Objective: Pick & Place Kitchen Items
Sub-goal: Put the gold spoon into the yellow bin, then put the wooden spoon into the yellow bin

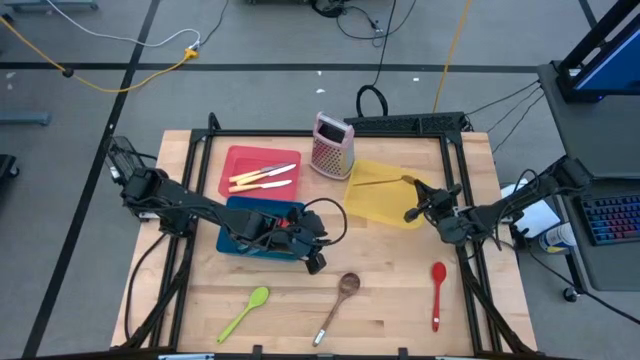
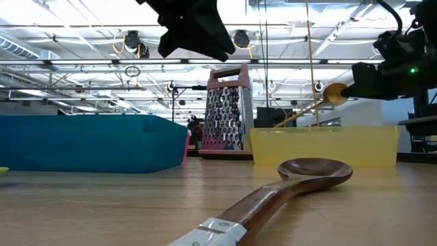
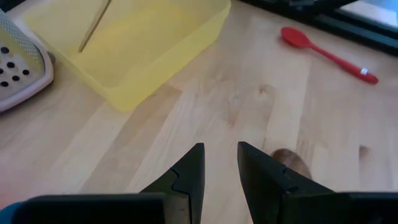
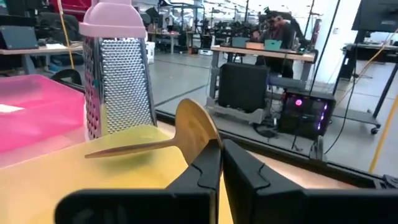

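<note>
1. From above, the right pincer (image 1: 413, 213) holds a gold spoon (image 1: 385, 181) over the yellow bin (image 1: 375, 203); the placing step is in hand.
2. At bench level, the wooden spoon (image 2: 273, 195) lies waiting.
3. Past the left wrist, the left pincer (image 3: 219, 167) is slightly open and empty above the bench (image 3: 186, 124).
4. Past the right wrist, the fingers clamp the bowl of the spoon; next it needs release into the bin.
</note>
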Controlling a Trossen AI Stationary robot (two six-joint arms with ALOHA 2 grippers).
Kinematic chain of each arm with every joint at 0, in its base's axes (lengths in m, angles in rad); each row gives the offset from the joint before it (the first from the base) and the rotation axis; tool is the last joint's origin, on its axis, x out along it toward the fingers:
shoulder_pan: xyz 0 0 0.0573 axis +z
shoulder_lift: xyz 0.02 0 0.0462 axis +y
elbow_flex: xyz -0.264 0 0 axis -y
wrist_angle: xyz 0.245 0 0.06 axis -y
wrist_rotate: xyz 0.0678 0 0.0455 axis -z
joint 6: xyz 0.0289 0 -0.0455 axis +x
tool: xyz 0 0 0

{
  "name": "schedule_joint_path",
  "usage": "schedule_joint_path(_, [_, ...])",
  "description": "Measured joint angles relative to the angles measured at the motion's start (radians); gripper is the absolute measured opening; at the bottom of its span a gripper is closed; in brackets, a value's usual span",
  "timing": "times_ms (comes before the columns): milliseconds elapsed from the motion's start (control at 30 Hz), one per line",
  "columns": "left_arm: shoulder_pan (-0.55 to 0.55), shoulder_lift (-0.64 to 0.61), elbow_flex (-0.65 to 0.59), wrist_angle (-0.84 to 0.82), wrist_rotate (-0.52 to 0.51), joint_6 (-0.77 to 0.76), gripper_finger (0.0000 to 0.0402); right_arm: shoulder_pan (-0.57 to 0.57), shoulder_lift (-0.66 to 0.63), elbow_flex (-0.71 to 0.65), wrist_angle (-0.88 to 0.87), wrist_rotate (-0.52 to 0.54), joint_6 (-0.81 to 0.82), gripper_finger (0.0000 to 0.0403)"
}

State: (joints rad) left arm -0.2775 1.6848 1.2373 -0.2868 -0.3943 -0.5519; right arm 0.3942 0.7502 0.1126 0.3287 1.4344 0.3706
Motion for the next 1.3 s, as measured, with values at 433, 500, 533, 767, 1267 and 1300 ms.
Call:
schedule_joint_path(433, [0.000,0.000,0.000,0.109,0.001,-0.003,0.0097,-0.071,0.000,-0.001,-0.161,-0.255,-0.064,0.0005])
schedule_joint_path(500, [0.000,0.000,0.000,0.131,0.001,-0.003,0.0097,-0.080,0.000,-0.001,-0.193,-0.263,-0.065,0.0010])
schedule_joint_path(533, [0.000,0.000,0.000,0.140,0.001,-0.003,0.0097,-0.084,0.000,-0.002,-0.201,-0.266,-0.066,0.0015])
schedule_joint_path(767, [0.000,0.000,0.000,0.174,0.001,-0.003,0.0097,-0.108,0.000,-0.002,-0.201,-0.358,-0.069,0.0074])
schedule_joint_path(1267, [0.000,0.000,0.000,0.187,0.002,-0.003,0.0097,-0.112,0.000,-0.003,-0.094,-0.497,-0.116,0.0166])
schedule_joint_path(1300, [0.000,0.000,0.000,0.187,0.002,-0.003,0.0097,-0.112,0.000,-0.003,-0.063,-0.522,-0.136,0.0170])
